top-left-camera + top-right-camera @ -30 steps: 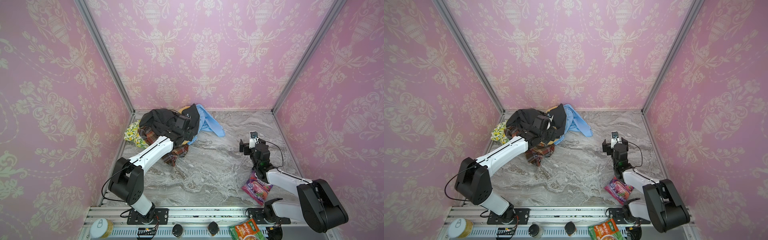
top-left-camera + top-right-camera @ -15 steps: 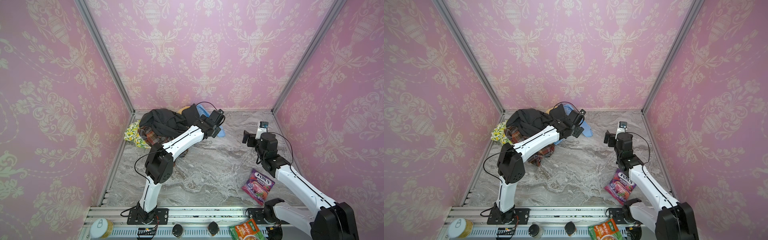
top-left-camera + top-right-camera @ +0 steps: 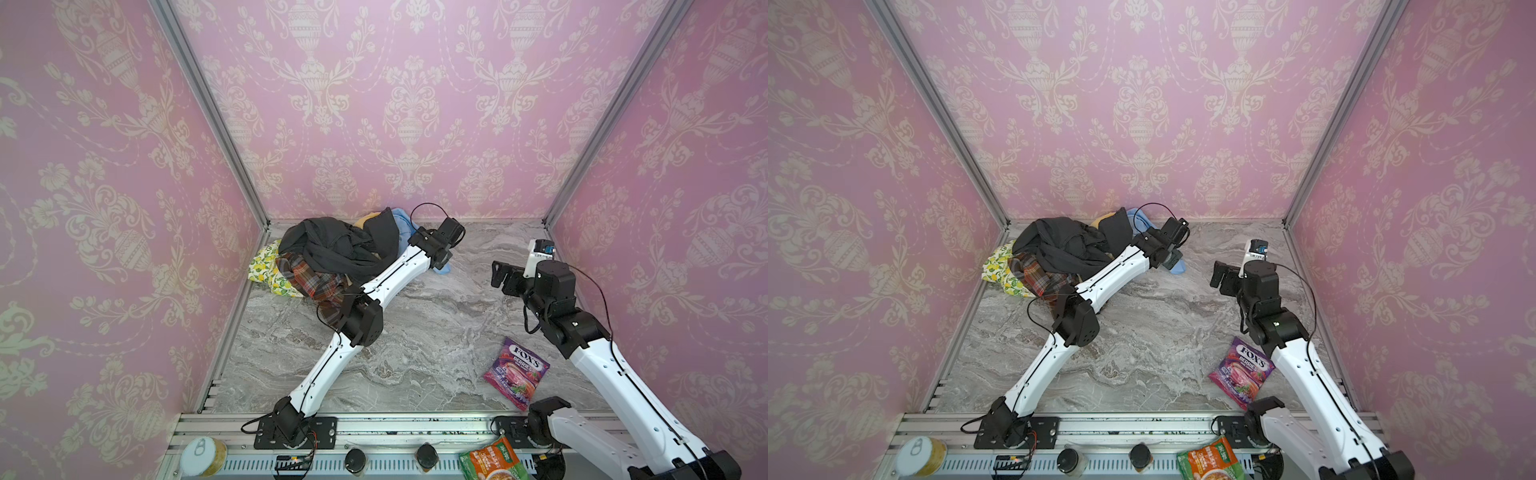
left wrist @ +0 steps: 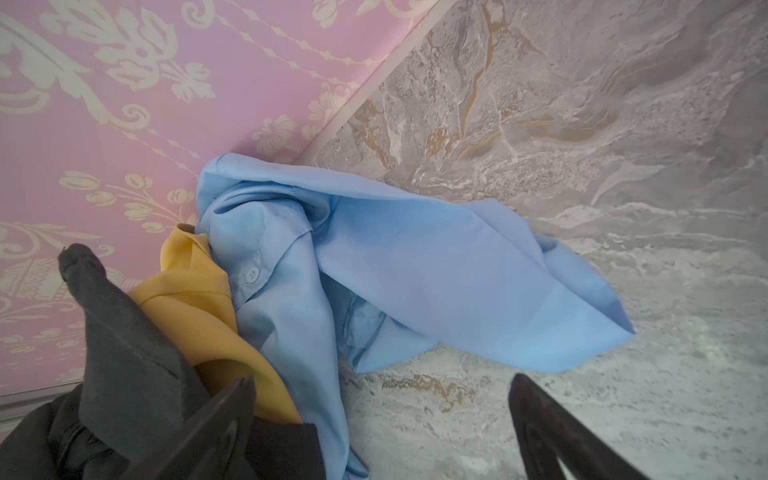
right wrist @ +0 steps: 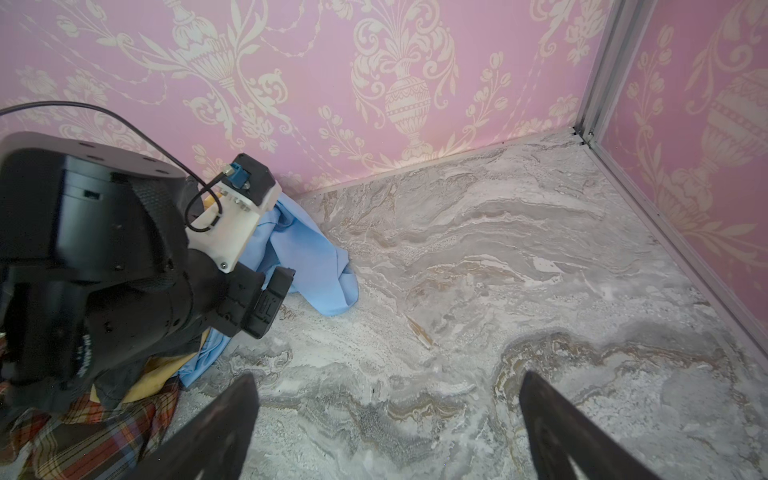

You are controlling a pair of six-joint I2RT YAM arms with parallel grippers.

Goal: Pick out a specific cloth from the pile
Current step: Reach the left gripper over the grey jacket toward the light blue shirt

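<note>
1. At 2 o'clock of pile (image 3: 332,257) in a top view: cloth (image 3: 403,220).
2. Just beside cloth, jaws wide apart, empty: left gripper (image 4: 382,377).
3. At 3 o'clock of cloth, jaws apart, empty: right gripper (image 5: 386,378).

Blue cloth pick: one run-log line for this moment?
stage: pre-grasp | left gripper: open, at cloth, not gripping | right gripper: open, empty | cloth: on table at edge of pile

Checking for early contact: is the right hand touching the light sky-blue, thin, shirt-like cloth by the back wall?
Apart. The right wrist view shows the open right hand with bare marble floor between it and the cloth.
</note>
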